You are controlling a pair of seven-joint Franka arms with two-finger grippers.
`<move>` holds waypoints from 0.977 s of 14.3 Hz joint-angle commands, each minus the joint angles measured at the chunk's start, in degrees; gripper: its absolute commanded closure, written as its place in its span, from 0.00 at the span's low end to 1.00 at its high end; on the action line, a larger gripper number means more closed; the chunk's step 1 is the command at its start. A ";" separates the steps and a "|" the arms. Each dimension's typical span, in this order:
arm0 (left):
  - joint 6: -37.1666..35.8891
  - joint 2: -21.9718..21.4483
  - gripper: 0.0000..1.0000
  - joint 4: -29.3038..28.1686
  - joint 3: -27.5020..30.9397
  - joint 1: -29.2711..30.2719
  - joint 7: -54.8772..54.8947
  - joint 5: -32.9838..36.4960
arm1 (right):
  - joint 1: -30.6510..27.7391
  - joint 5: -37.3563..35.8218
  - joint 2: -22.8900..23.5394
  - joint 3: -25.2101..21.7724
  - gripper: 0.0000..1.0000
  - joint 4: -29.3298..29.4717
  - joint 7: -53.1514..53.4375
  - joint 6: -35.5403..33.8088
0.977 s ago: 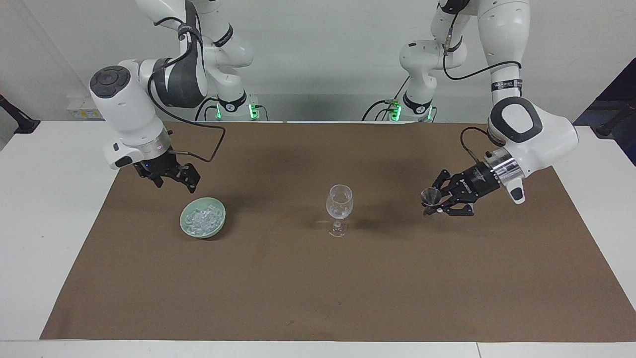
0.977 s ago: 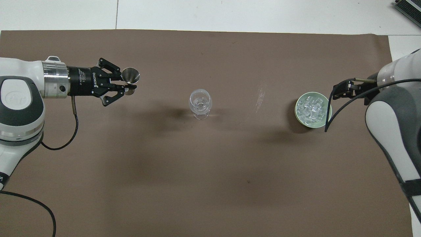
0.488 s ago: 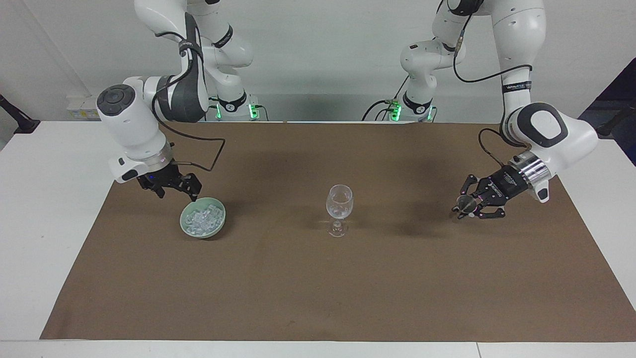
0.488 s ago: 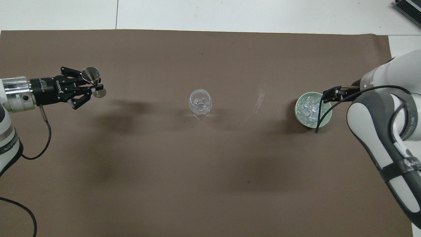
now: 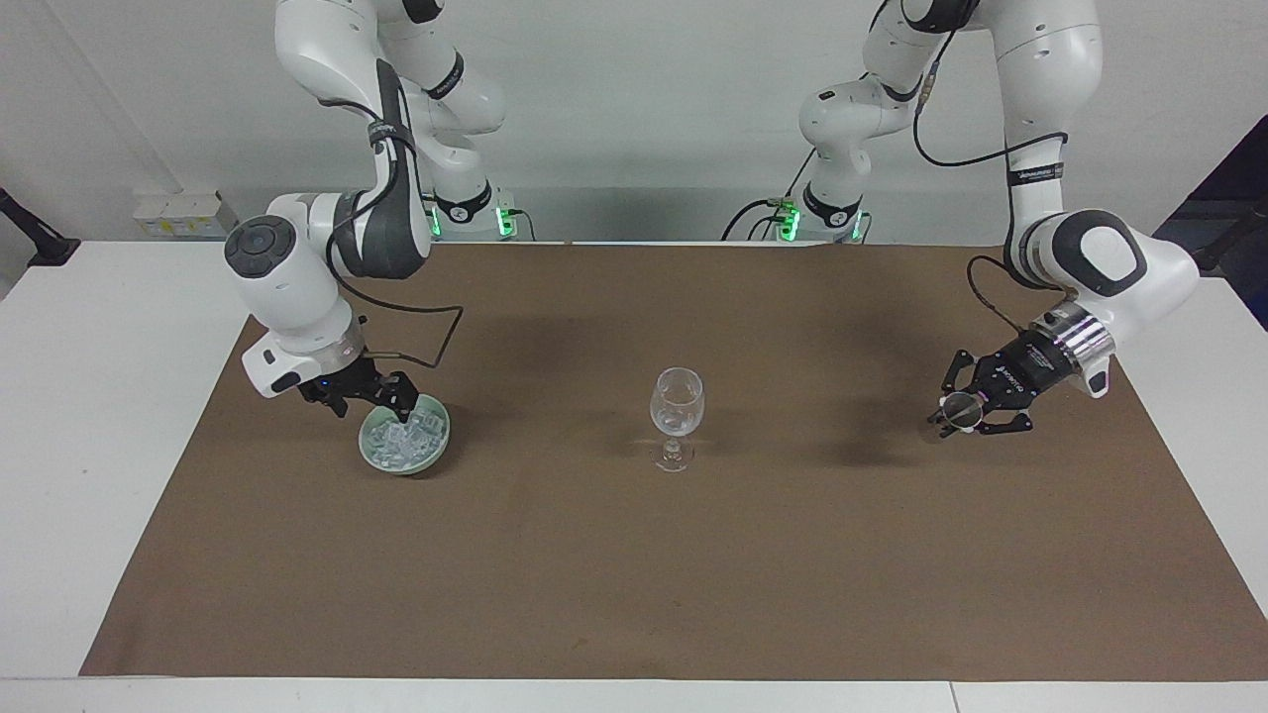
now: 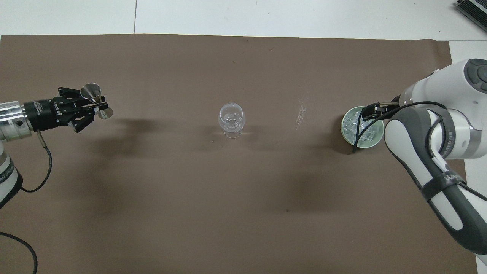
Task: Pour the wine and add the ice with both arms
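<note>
A clear wine glass [image 5: 677, 401] [image 6: 231, 118] stands upright mid-mat. A pale green bowl [image 5: 404, 459] [image 6: 347, 133] heaped with ice [image 5: 394, 443] [image 6: 352, 123] sits toward the right arm's end. My right gripper [image 5: 400, 404] [image 6: 371, 113] is open, tips down at the bowl's rim toward the right arm's end, just over the ice. Toward the left arm's end, my left gripper [image 5: 956, 412] [image 6: 98, 105] is shut on a small metal measuring cup [image 5: 957, 405] [image 6: 91, 91], held low over the mat.
A brown mat [image 5: 634, 574] covers most of the white table [image 5: 89, 446]. The right arm's black cable [image 6: 357, 142] hangs across the bowl. A dark object [image 6: 471, 9] lies at the table's corner farthest from the robots.
The left gripper carried the metal cup away from the glass toward its own end of the table and lower. The right gripper came down onto the bowl of ice.
</note>
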 commanded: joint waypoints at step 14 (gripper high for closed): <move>-5.51 4.36 1.00 -5.47 -0.40 3.63 18.79 -5.48 | 0.59 0.11 2.82 0.16 0.71 -3.16 -0.03 6.29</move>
